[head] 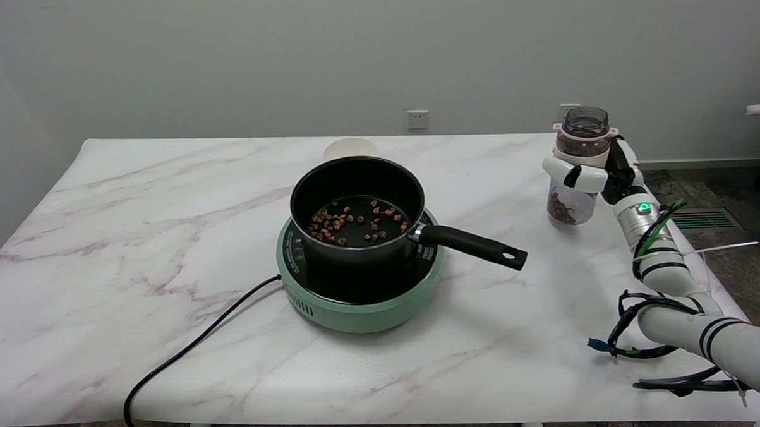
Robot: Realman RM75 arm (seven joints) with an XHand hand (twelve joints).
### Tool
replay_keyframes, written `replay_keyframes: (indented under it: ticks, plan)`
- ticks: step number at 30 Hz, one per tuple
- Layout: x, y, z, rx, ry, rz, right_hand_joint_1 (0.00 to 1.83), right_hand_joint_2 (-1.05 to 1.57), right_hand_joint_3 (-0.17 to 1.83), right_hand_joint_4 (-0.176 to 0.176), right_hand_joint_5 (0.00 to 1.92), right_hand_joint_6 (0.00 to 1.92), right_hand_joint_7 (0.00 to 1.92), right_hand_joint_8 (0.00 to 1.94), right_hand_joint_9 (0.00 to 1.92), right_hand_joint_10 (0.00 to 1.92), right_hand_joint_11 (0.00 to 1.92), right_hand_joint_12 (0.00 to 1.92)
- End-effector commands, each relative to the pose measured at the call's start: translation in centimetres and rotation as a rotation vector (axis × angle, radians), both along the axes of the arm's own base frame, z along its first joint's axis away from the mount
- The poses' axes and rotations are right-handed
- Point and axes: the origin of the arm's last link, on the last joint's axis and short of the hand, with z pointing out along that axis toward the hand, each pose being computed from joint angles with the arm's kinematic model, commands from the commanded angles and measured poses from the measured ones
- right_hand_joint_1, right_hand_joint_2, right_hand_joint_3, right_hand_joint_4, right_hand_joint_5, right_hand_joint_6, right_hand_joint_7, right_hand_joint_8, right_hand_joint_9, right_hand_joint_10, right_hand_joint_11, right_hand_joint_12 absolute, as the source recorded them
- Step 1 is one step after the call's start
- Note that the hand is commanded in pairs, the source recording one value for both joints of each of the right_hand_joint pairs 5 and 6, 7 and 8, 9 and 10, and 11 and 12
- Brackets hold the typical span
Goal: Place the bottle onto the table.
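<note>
Head view gives us no writing we can read: the print on the green cooker (pixel 364 302) around its black top is too small to make out, and the bottle (pixel 575 169) shows no label we can see. We see the bottle as a clear jar with a dark, see-through cap on a pale pink collar; brown bits lie in its lower part. It stands upright at the right end of the surface (pixel 134 247), its base at or just above the marble; we cannot tell whether it touches. Our right hand (pixel 596 171) holds it, white fingers (pixel 574 172) wrapped across its middle. Well to the left, a black pot (pixel 354 205) with brown pieces inside sits on the cooker, handle pointing right. A black cord (pixel 189 353) runs off the near edge.
</note>
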Motion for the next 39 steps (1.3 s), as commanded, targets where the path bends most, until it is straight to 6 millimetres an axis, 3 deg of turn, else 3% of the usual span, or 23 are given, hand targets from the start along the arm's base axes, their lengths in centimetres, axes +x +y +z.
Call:
replay_keyframes:
  ticks: [1,15,23,28,34,39]
  plan:
    - [-0.6,1.6,-0.1,-0.004,0.020,0.029,1.52,1.03,0.81,0.000,1.92,1.92,1.89,1.89,1.32,1.32,1.23,1.23]
    - [-1.7,2.1,-0.8,-0.014,-0.016,0.029,1.50,0.98,0.84,0.000,1.91,1.91,1.84,1.84,1.31,1.31,1.23,1.23]
    - [-2.0,2.3,-1.2,-0.017,-0.031,0.035,1.52,0.74,1.05,0.000,1.76,1.76,1.68,1.68,1.28,1.28,1.19,1.19]
    - [-2.0,2.4,-1.1,-0.019,-0.030,0.036,1.53,0.39,1.34,0.000,1.58,1.58,1.52,1.52,1.24,1.24,1.11,1.11]
    - [-2.0,2.5,-1.1,-0.021,-0.025,0.039,1.49,-0.04,1.68,0.000,1.21,1.21,1.35,1.35,1.12,1.12,0.95,0.95]
    - [-2.0,2.6,-1.1,-0.022,-0.024,0.043,1.45,-0.31,1.74,0.000,0.91,0.91,1.22,1.22,1.02,1.02,0.80,0.80]
